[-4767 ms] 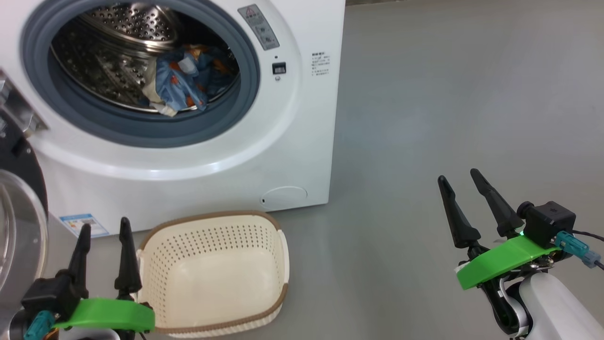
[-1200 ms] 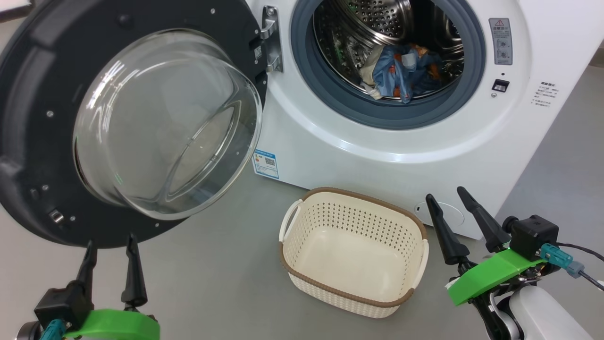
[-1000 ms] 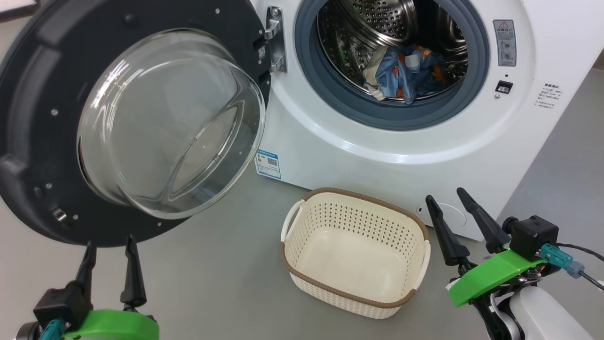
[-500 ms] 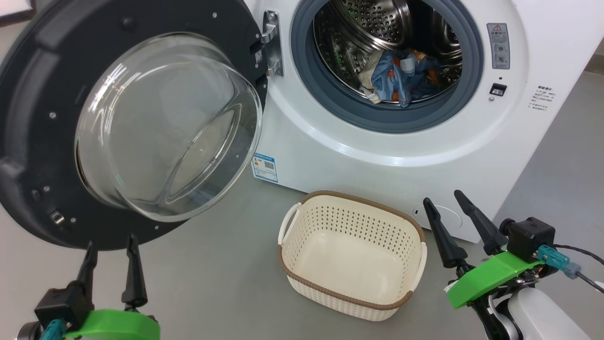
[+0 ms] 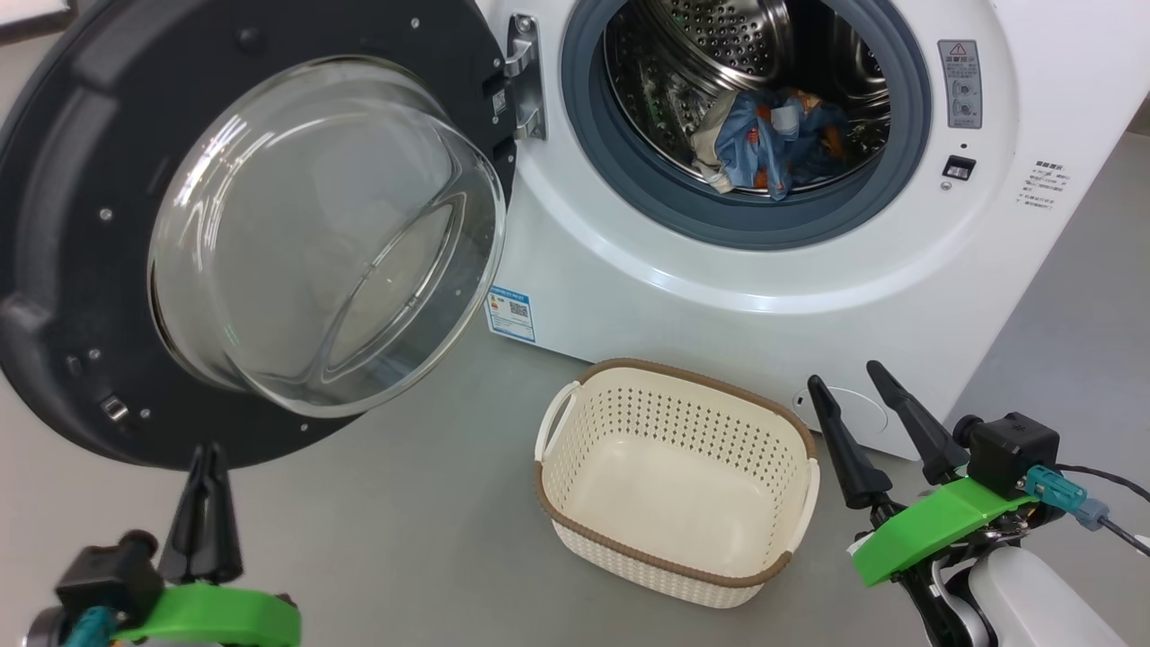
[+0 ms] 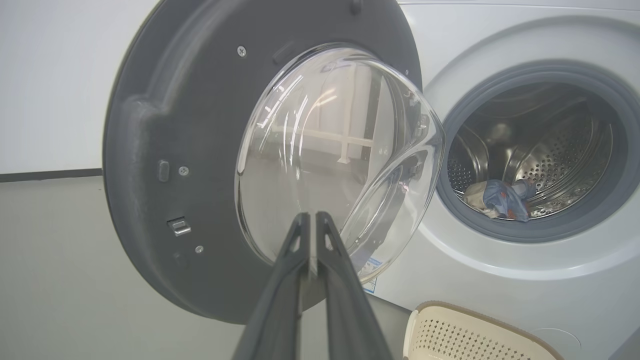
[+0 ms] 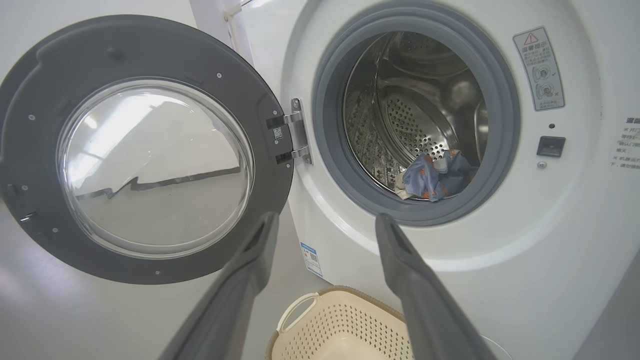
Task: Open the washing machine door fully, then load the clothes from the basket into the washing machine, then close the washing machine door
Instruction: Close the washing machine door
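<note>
Clothes point(image 5: 764, 144) lie loaded; left gripper point(image 5: 207, 449), jaws closed empty, should push the washing machine door point(image 5: 54, 225) shut by its left rim; right gripper point(image 5: 843, 375) open, idle.

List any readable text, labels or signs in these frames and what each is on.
Nothing reads as words.
Grey label on the washing machine front: red warning triangle; characters too small.
Blue label, lower front: code square; print blurred.
Black print block, far right front: too small.
</note>
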